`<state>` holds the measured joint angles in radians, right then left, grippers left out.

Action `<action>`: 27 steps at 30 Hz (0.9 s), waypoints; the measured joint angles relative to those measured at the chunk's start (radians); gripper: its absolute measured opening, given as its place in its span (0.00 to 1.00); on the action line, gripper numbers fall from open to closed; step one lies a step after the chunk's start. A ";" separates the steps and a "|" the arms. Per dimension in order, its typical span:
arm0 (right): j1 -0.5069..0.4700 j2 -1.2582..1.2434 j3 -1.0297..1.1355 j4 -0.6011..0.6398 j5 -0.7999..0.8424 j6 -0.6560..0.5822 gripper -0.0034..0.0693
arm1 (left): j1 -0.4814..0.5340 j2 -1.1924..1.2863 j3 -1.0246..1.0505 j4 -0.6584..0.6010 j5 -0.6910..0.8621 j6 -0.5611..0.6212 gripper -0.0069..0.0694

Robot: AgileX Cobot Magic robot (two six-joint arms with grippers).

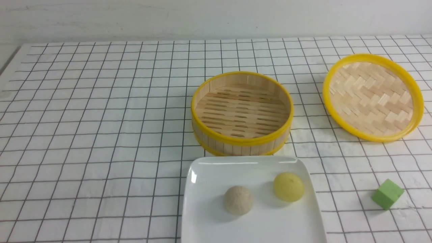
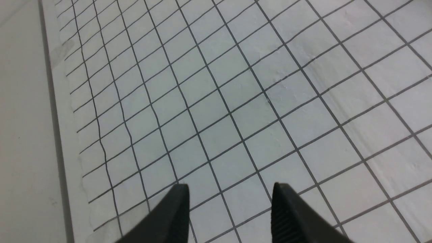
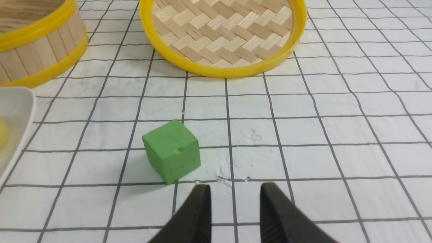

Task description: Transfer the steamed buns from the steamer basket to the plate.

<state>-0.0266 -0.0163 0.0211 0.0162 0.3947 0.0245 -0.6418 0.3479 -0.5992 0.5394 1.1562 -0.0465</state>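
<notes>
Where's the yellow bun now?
Front view: the yellow bun sits on the white plate, right of the beige bun, nearer the robot than the steamer basket.

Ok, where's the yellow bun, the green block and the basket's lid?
yellow bun [image 1: 288, 186]: front view, middle of its dome.
green block [image 3: 171, 152]: right wrist view, middle of the block.
lid [image 1: 371, 96]: front view, middle of its woven inside.
</notes>
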 joint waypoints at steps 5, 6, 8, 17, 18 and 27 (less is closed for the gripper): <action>0.000 0.000 0.000 0.000 0.000 0.001 0.37 | 0.000 0.000 0.000 0.000 0.000 0.000 0.56; 0.000 0.000 0.000 0.000 0.000 0.002 0.37 | 0.000 0.000 0.000 0.000 0.000 0.000 0.56; -0.001 0.000 0.000 -0.004 0.000 0.002 0.37 | 0.000 0.000 0.000 0.000 0.000 0.000 0.56; -0.002 0.001 0.000 -0.016 0.004 0.001 0.37 | 0.000 0.000 0.000 0.000 0.020 0.000 0.56; -0.002 0.001 0.000 -0.016 0.004 0.000 0.37 | 0.000 0.000 0.000 0.000 0.025 0.000 0.56; -0.002 0.001 0.000 -0.016 0.004 0.000 0.37 | 0.000 0.000 0.000 0.000 0.042 0.000 0.56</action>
<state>-0.0285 -0.0154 0.0211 0.0000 0.3984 0.0249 -0.6418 0.3479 -0.5992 0.5394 1.1981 -0.0465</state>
